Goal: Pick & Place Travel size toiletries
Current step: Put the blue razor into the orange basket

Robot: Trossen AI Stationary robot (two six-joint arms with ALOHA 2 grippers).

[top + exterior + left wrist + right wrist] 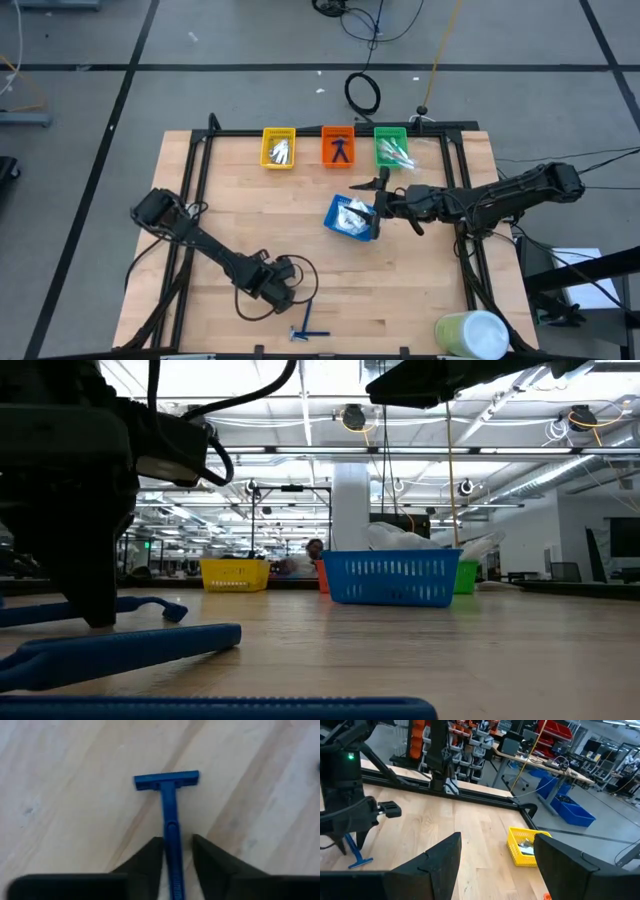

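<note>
left gripper [176,857] straddling blue razor [169,810] handle, jaws narrow, not clamping | light, stiff, slick plastic—gripping mid-handle | right gripper [496,855] hovering wide

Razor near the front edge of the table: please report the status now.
Left gripper astride blue razor handle, razor flat on table. Right gripper open, over blue tray. Nothing in the way.
</note>
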